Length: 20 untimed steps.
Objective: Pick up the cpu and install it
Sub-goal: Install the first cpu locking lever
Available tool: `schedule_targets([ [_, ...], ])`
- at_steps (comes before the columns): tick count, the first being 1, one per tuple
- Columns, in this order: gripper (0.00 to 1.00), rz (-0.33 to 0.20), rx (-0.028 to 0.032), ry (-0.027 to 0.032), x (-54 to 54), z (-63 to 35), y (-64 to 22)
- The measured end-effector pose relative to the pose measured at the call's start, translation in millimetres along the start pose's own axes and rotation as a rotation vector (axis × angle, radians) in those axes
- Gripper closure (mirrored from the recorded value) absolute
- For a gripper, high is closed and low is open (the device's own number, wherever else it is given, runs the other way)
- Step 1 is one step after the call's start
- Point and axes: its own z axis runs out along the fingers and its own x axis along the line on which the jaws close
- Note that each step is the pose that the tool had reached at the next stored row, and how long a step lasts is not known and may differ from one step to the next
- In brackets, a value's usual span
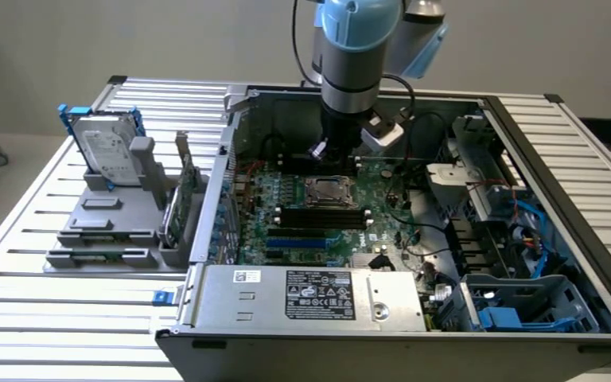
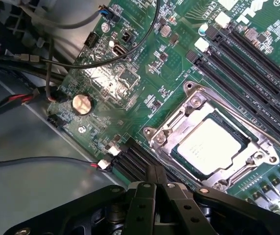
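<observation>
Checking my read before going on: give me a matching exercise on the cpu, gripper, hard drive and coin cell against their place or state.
1. cpu
2. gripper
3. hard drive
4. coin cell

A. upright in the grey rack outside the case
B. shut, holding nothing
C. lying in the metal-framed socket
D. round and pale on the green board

Pairs: 1-C, 2-B, 3-A, 4-D

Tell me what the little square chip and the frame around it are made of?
The chip looks like metal on top: pale, silvery and smooth with a dull sheen. The frame around it also looks like metal, shinier, with bright glints and screws at its corners. The board beneath seems to be green coated plastic, though that is a guess.
</observation>
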Motion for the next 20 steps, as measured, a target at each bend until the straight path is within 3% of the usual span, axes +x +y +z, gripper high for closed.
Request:
schedule_targets([
  [10,0.89,0.009,-0.0009,0.0018,-7.6,-17.8,7.6],
  [20,0.89,0.013,-0.0014,0.0021,-18.8,-27.0,14.5],
])
